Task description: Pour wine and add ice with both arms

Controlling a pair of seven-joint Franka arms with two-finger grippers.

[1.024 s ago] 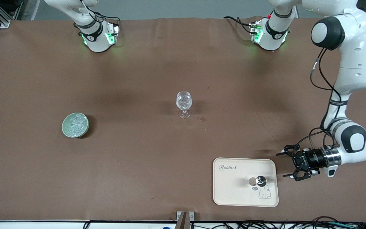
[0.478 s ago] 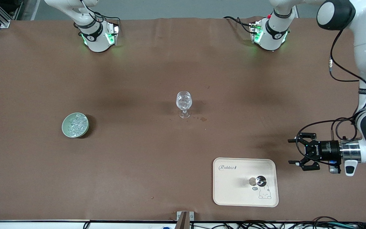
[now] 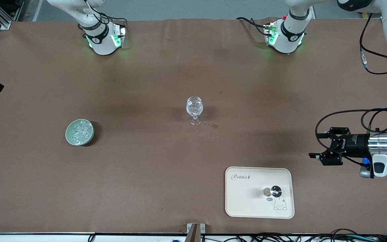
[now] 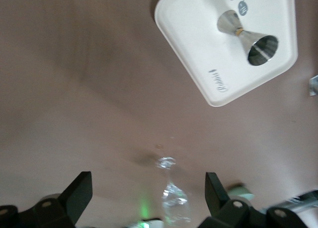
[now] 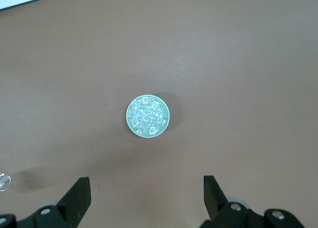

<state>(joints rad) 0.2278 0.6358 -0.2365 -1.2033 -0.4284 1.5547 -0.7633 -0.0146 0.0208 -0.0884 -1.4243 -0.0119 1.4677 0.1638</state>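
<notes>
Item, wine glass: upright mid-surface, clear contents, what exactly I cannot tell; small dark spots on the surface just beside its foot.

Item, bowl of ice: toward the right arm's end, well apart from the glass, slightly nearer the front camera.

Item, tray: near the front edge, carrying a steel measuring cup standing upright.

Item, left claw: fingers spread wide, holding nothing, in the air toward the left arm's end, beside the tray. A second ago I had it close against the tray's edge; it has since drawn away and risen. I judge this arm is clearing off from the measuring cup.

Item, right claw: fingers wide apart, empty, high over the bowl; this arm waits.
</notes>
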